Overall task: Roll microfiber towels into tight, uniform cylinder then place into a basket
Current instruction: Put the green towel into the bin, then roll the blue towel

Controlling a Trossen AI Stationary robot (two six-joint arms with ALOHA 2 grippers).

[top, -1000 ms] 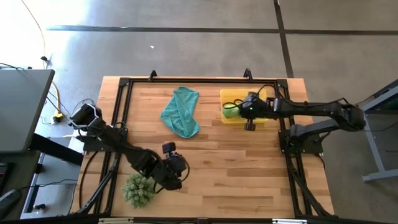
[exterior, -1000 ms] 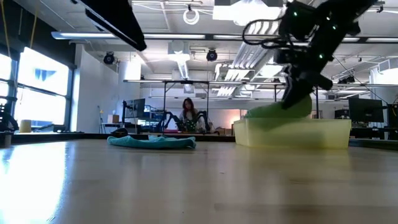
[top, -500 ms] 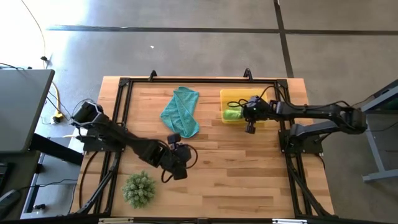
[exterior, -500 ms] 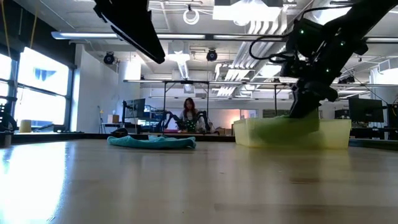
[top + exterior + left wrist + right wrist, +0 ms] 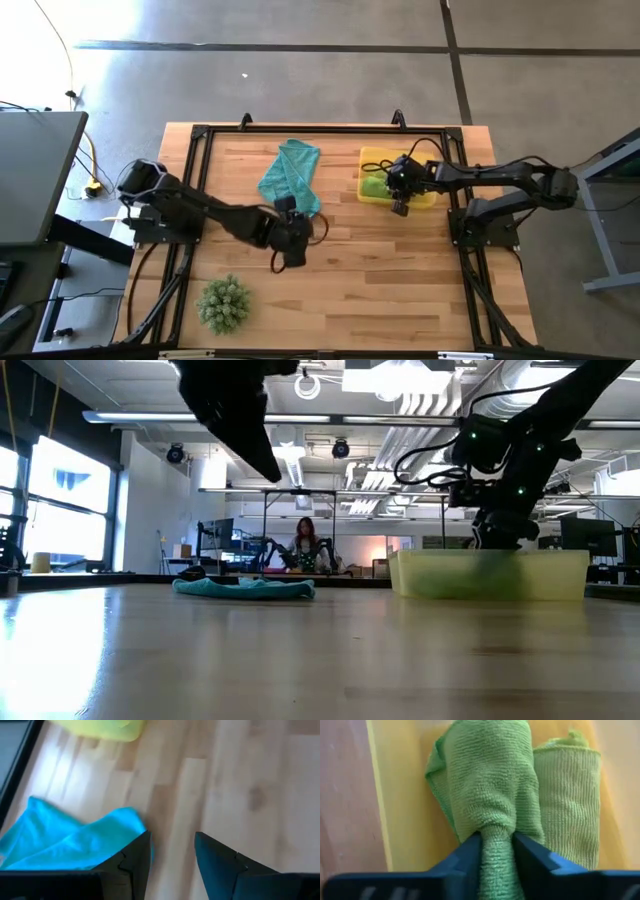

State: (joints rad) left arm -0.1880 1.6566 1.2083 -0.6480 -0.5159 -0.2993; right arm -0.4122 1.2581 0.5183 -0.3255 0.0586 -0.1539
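The teal-blue towel [image 5: 292, 180] lies crumpled flat on the table at the far middle; it also shows in the low view [image 5: 243, 588]. My left gripper [image 5: 308, 230] is open and empty just off the towel's near end [image 5: 65, 842]. My right gripper [image 5: 380, 183] reaches down into the yellow basket [image 5: 422, 195] and is shut on a rolled lime-green towel [image 5: 490, 785]. A second lime-green roll [image 5: 567, 800] lies on the basket floor right beside it. My right gripper pinches the near end of the lime-green roll [image 5: 496, 832] between its two fingers, which lie along the roll. The arm comes from the table's right, slanting down into the basket. The roll's far part lies on the basket floor against the second roll.
A spiky green ball-shaped plant [image 5: 223, 303] stands at the near left. A black frame [image 5: 200, 135] runs around the table's edges. Bare wood lies between the teal towel and the basket and across the near right. A person sits far off in the room [image 5: 303, 545].
My left gripper has swung from beside the plant toward the far edge and right, ending at the teal towel's near end. My right gripper has gone down with the green roll into the basket. The basket has slid a little toward the table's right.
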